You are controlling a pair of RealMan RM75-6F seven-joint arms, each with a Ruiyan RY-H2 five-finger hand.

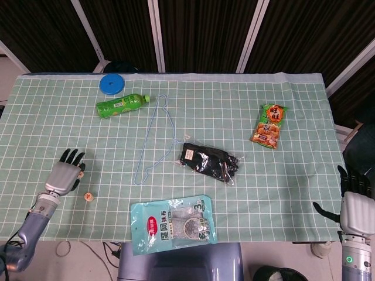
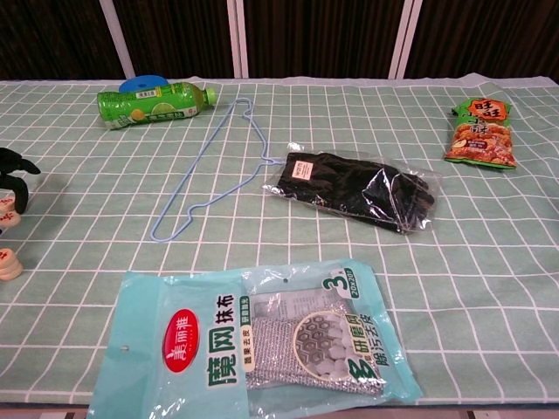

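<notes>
My left hand [image 1: 65,174] lies low over the green checked cloth [image 1: 47,129] near its front left edge, fingers spread and holding nothing. In the chest view only the dark fingertips of the left hand [image 2: 15,168] show at the left border. A small round wooden piece [image 1: 88,196] lies just right of the hand. Two such pieces [image 2: 8,264] show in the chest view, one right under the fingertips. My right hand [image 1: 354,206] hangs off the table's front right corner, fingers apart and empty.
A green bottle [image 1: 122,105] and a blue lid [image 1: 112,84] lie at the back left. A thin blue wire hanger [image 1: 153,140] and bagged black gloves [image 1: 209,161] sit mid-table. A snack bag [image 1: 269,125] lies right, a dishcloth pack [image 1: 173,223] at the front edge.
</notes>
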